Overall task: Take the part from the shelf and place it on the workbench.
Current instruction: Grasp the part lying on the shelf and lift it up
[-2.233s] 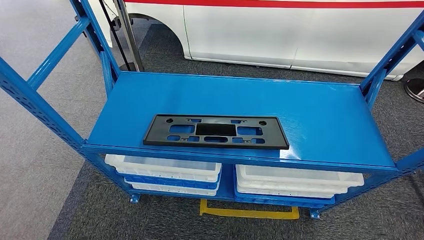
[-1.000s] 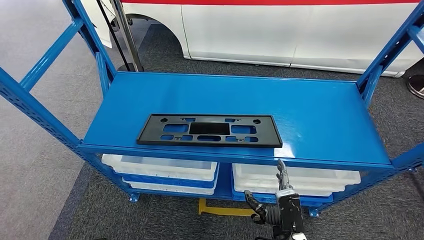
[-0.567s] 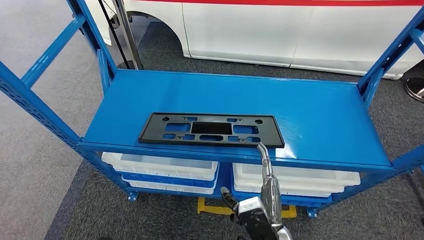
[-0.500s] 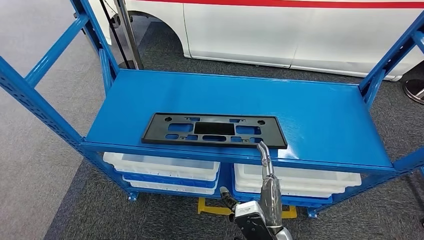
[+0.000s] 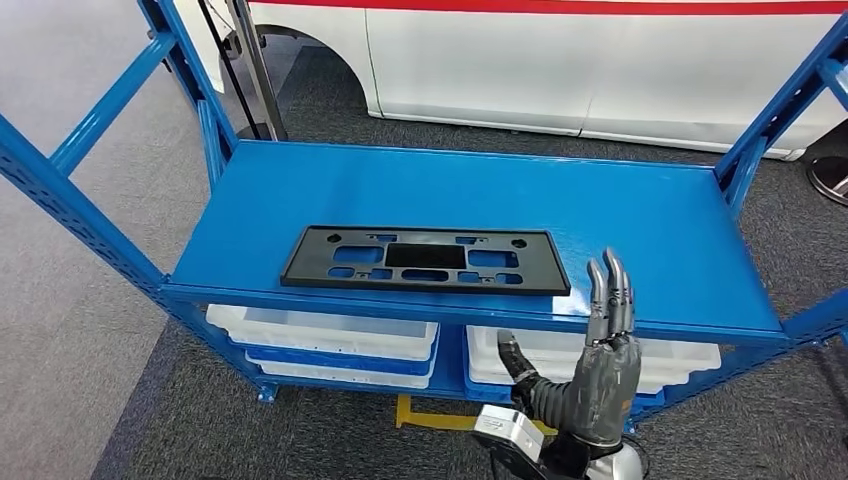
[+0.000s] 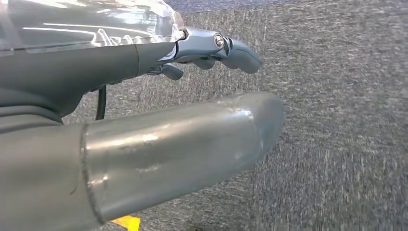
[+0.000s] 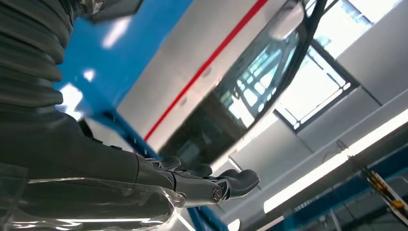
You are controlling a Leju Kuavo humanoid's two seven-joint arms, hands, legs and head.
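One black part lies flat mid-frame on our blue shelf; our right hand, lower right, fingers straight, holds nothing, apart from it; left hand empty too

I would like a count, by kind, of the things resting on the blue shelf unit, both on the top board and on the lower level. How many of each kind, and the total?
Black flat part on the top board of the shelf: 1
White trays, left stack and right stack: at least 4
Blue trays between them: at least 2
Total: at least 7
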